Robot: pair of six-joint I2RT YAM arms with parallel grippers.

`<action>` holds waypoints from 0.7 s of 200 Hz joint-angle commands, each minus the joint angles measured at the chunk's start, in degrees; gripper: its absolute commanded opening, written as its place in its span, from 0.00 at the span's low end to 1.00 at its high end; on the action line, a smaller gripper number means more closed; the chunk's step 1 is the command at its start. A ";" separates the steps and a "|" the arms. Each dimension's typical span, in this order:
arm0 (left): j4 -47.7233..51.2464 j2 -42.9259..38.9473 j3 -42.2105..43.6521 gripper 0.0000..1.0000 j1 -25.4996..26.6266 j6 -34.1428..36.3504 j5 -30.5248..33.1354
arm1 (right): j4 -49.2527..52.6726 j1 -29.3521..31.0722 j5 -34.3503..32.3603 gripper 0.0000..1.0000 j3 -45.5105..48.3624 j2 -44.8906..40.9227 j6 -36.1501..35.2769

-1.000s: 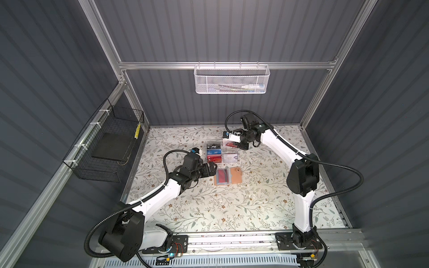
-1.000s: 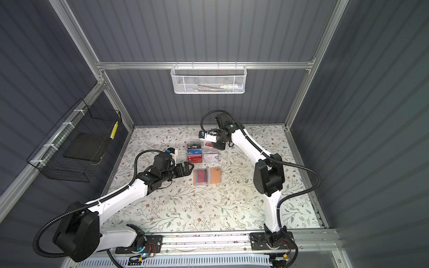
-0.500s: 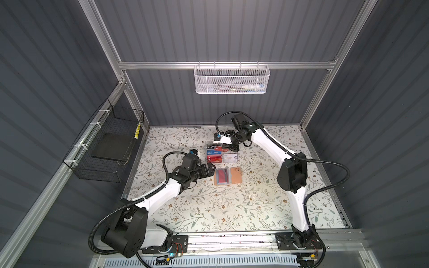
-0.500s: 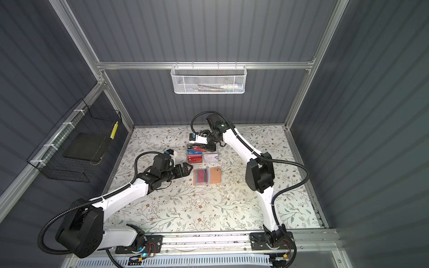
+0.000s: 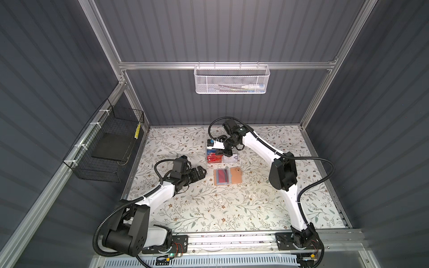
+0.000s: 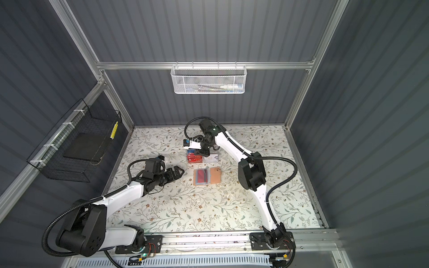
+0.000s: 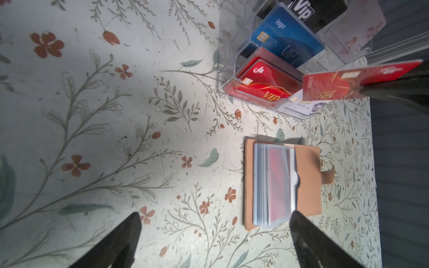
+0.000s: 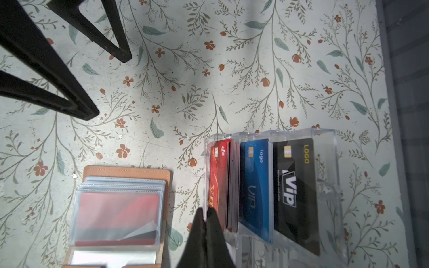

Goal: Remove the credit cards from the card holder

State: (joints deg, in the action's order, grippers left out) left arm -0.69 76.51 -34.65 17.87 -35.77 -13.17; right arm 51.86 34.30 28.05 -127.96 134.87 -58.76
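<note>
So the peach-tan leather-like booklet card holder (image 5: pixel 226 176) lay open and flat near the middle of the floral-print counter (image 5: pixel 209 208). A thin red plastic sleeved card (image 8: pixel 116 213) was still sitting in its top grey-clear pocket, so it wasn't emptied yet. Whether anything hid in the sleeves underneath, I couldn't tell.

What changed in the last second was mostly on the right arm. The right pincer (image 8: pixel 206 215) was clamped shut on a second thin red plastic card, the carried card (image 7: pixel 336 85). It had swung across the clear acrylic tiered rack (image 8: pixel 329 137) from the other column over to the one with the red stack (image 8: pixel 218 181), beside the blue card (image 8: pixel 255 185) and the black card (image 8: pixel 294 185). It hung just over the rack's front edge with the carried card tilted in the air, not in any slot yet.

The left pincer (image 5: pixel 202 173) had sunk lower and drawn back a little: jaws wide apart, empty, low over the counter just beside the card holder, not touching it.

My read: one card was out and basically at its drop-off spot, so letting go was probably next. After that the sleeved card was the obvious one left. That slick pocket looked like it'd want the card holder pinned down during the pull.
</note>
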 commanded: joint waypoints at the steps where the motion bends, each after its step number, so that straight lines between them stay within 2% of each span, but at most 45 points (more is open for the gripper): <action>1: -1.34 0.11 0.87 1.00 -0.86 0.13 -2.16 | 0.66 0.32 -0.68 0.00 -2.06 1.75 0.08; 140: -2.26 -0.48 1.63 1.00 -1.96 0.90 -3.27 | -0.64 0.33 -8.19 0.00 -4.83 5.31 -0.04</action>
State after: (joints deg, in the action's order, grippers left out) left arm -2.70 76.51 -33.93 16.40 -35.59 -15.11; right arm 50.85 34.61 21.58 -131.52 139.24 -58.72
